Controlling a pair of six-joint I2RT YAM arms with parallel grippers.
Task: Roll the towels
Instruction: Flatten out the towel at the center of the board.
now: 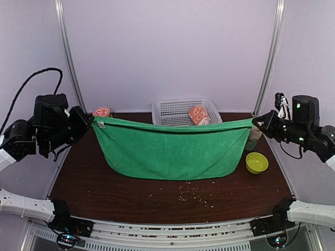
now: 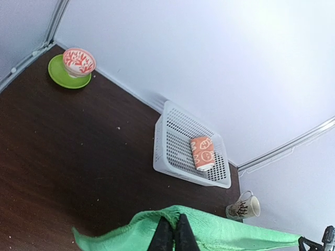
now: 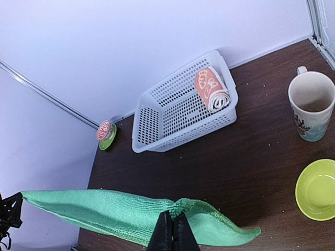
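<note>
We held the green towel (image 1: 172, 151) stretched wide between both arms, its top edge taut and its body hanging down toward the table (image 1: 104, 191). Our left hand (image 1: 92, 122) was pinching one upper corner of it, and our right hand (image 1: 254, 122) was pinching the other. The peach-orange bunny towel (image 1: 199, 114) lay rolled in the white basket (image 1: 163, 111) at the back of the table, behind the green towel.

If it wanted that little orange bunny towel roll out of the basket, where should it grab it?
Probably from straight above, closing across the middle of the orange roll: it lies on its side inside the basket, whose walls block a sideways approach.
</note>
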